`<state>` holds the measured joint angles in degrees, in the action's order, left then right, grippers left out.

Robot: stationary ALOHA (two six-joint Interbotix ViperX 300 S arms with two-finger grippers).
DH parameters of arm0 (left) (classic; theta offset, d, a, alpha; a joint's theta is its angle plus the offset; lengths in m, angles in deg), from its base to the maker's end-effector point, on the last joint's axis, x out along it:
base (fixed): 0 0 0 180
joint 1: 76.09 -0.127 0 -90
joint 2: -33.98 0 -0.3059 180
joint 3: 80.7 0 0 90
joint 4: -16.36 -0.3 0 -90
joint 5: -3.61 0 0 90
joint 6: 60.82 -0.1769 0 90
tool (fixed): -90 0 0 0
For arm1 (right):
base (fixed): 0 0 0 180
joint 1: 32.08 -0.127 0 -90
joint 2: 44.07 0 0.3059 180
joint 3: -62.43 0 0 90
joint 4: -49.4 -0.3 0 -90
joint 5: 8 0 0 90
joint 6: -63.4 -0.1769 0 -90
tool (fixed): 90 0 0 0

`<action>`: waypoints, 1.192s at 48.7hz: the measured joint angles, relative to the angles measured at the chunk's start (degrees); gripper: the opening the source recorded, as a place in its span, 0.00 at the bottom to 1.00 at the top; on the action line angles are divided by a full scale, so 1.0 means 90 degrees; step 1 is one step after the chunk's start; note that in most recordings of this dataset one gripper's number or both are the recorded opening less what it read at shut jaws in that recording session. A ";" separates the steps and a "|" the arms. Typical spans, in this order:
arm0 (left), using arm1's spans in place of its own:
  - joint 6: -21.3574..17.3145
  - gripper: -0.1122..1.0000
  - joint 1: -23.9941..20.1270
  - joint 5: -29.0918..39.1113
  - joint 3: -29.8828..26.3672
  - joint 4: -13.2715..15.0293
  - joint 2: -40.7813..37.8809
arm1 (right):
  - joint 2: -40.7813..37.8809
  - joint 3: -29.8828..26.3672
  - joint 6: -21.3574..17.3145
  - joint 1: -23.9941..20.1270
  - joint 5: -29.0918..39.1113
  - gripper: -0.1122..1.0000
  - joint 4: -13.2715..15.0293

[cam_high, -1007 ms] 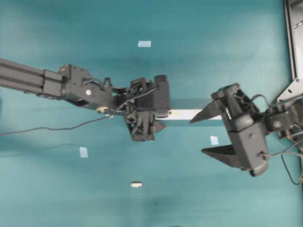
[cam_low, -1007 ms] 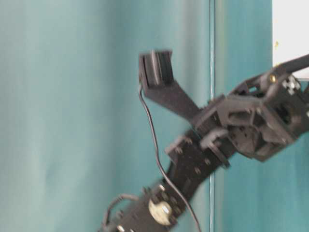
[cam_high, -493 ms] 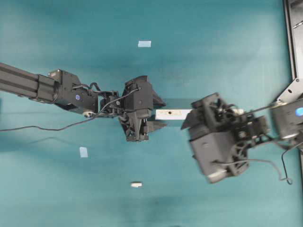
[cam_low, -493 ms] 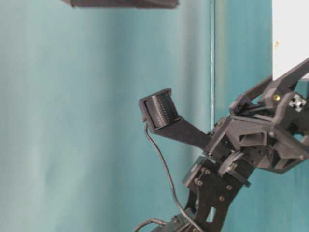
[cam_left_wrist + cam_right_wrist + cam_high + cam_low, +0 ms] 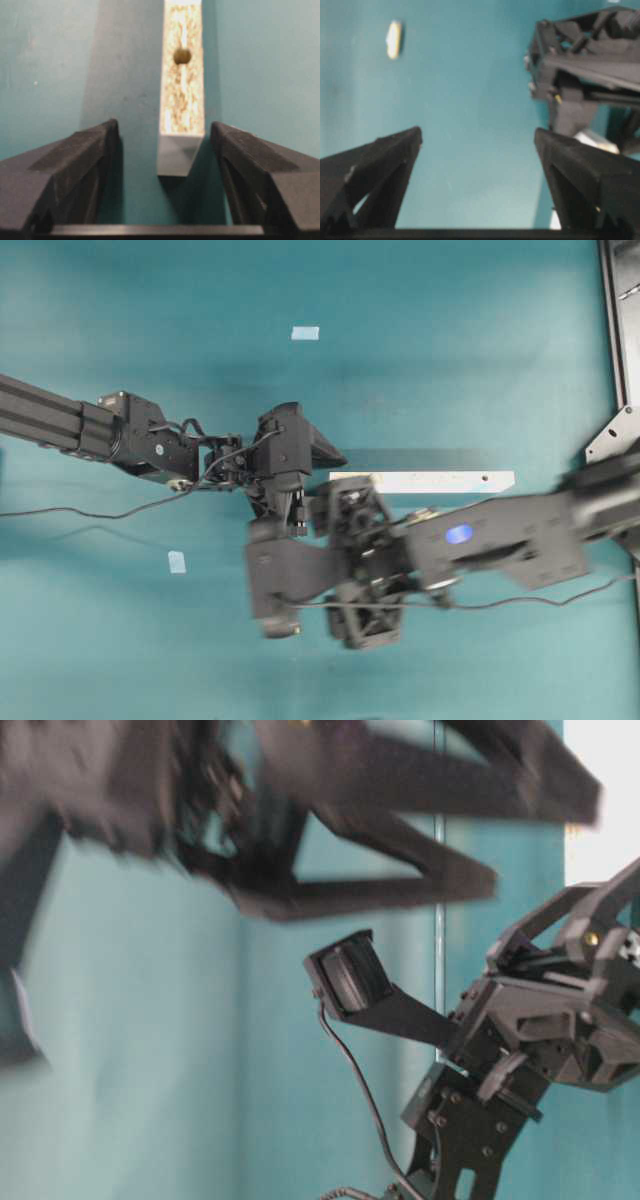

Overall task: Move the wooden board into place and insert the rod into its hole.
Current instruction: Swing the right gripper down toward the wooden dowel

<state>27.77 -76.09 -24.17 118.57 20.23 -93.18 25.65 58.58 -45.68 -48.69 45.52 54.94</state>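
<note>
Both grippers stand open and empty. The left gripper (image 5: 160, 150) straddles the board (image 5: 181, 90) end without touching; the hole (image 5: 182, 55) lies beyond. The right gripper (image 5: 477, 165) faces the rod (image 5: 394, 38), well apart. Your risk: crossed arms colliding or nudging the board. No containers are visible.

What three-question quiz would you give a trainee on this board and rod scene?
1. True or false: the left gripper has open jaws on either side of one end of the wooden board.
2. Where is the rod? A: lying on the teal table. B: seated in a hole. C: pinched between shut jaws.
3. Fill in: the right gripper is ____ and holds nothing.

Key: 1 true; 2 A; 3 open.
</note>
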 measured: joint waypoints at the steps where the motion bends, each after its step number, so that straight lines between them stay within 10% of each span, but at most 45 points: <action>1: 0.0000 0.76 0.0000 -0.0020 0.0020 0.0000 0.0000 | -0.0127 -0.0117 -0.0039 0.0000 0.0039 1.00 -0.0020; 15: 0.0000 0.77 0.0000 -0.0293 0.0283 0.0000 0.0039 | -0.1230 -0.0850 -0.0166 -0.0215 0.0078 1.00 -0.0557; 38: 0.0000 0.77 0.0000 -0.0527 0.0391 0.0000 0.0039 | -0.1924 -0.0947 -0.0547 -0.0361 -0.0986 0.92 -0.0605; 50: -0.0020 0.76 0.0000 -0.0527 0.0400 0.0000 0.0039 | -0.2061 -0.0947 -0.0547 -0.0361 -0.1025 0.62 -0.0605; 58: -0.0039 0.76 0.0000 -0.0547 0.0400 0.0010 0.0039 | -0.2080 -0.0957 -0.0547 -0.0361 -0.1094 0.59 -0.0605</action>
<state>27.42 -76.09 -29.09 122.17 20.32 -92.82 6.93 49.97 -50.60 -51.95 35.68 49.49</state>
